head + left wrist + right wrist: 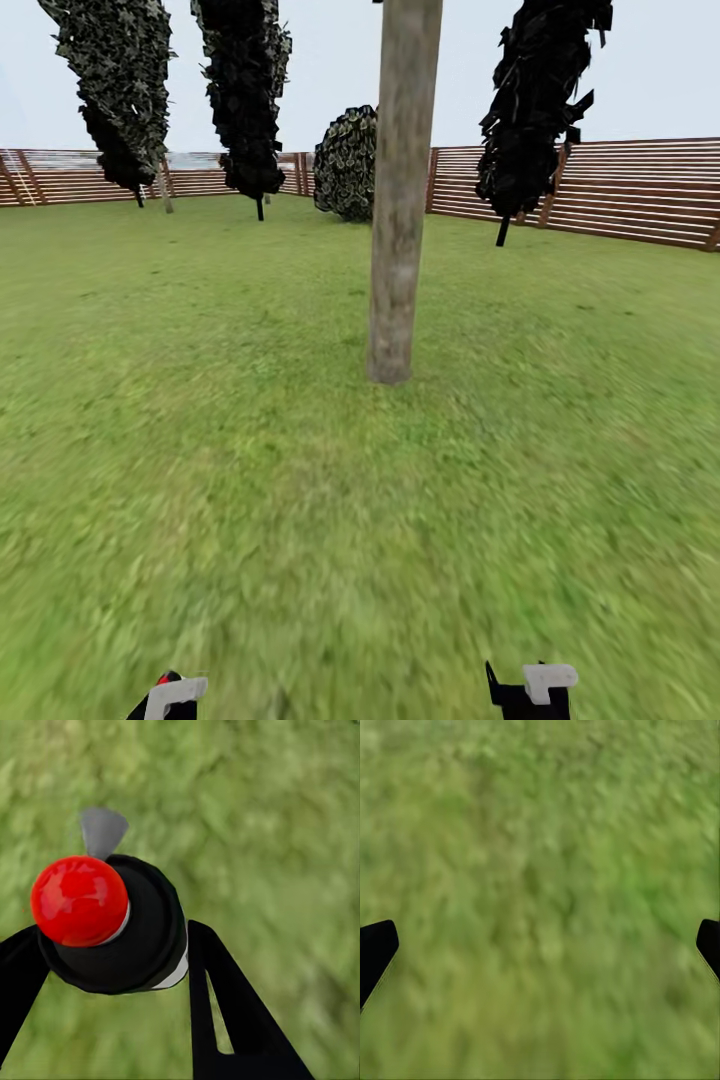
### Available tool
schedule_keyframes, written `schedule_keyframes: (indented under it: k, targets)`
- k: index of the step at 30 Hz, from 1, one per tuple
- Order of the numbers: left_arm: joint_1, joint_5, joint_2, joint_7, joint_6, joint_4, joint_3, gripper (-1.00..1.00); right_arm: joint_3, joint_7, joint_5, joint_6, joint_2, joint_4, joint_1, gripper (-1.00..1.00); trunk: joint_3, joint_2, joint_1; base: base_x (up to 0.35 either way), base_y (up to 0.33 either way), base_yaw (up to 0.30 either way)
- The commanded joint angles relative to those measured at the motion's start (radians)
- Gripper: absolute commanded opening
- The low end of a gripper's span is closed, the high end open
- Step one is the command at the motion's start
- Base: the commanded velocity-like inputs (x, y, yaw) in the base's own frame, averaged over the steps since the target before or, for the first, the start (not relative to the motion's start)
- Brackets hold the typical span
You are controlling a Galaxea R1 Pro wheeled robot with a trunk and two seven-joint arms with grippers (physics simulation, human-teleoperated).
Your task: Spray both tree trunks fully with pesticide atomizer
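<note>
A smooth, mottled grey-brown tree trunk rises as a bare column from the lawn straight ahead, a little right of centre, its top cut off by the frame; the grass around it is a soft, blurred green with no stones showing. Far behind runs a brown fence of horizontal wooden slats; before it stand narrow dark trees with ragged, scaly foliage and one rounded dark bush.

The atomizer sits in the left gripper, whose black fingers close against either side of it; in the left wrist view it is a round black body with a glossy red ball on top, a white band at its edge and a small grey wedge beyond it. The head view gives just a red glint beside the left gripper's white tip at the near left edge.

The right gripper holds nothing; its black fingertips stand wide apart over blurred grass; the head view shows it near right.
</note>
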Motion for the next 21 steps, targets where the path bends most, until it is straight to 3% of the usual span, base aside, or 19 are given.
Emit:
schedule_keyframes:
  k: [1, 5, 12, 21]
  targets:
    - [-0.001, 0.004, 0.0, 0.0, -0.003, 0.001, 0.0, -1.0, 0.001, -0.002, 0.001, -0.003, 0.0, 0.001, 0.0, 1.0, -0.001, 0.0, 0.0, 0.339, 0.0, 0.0]
    - [-0.001, 0.004, 0.0, 0.0, -0.003, 0.001, 0.0, -1.0, 0.0, -0.001, 0.001, -0.003, 0.0, 0.001, -0.001, 1.0, -0.001, 0.0, 0.0, 0.339, 0.0, -0.057]
    - [-0.001, 0.004, 0.0, 0.0, -0.003, 0.001, 0.0, -1.0, 0.001, -0.001, 0.001, -0.003, 0.0, 0.001, -0.001, 1.0, -0.001, 0.0, 0.0, 0.339, 0.0, -0.227]
    - [0.002, 0.01, 0.005, 0.002, -0.004, 0.002, 0.004, -1.0, 0.0, -0.005, 0.0, -0.003, 0.0, 0.002, -0.001, 1.0, -0.001, 0.0, 0.0, 0.339, 0.0, -0.02]
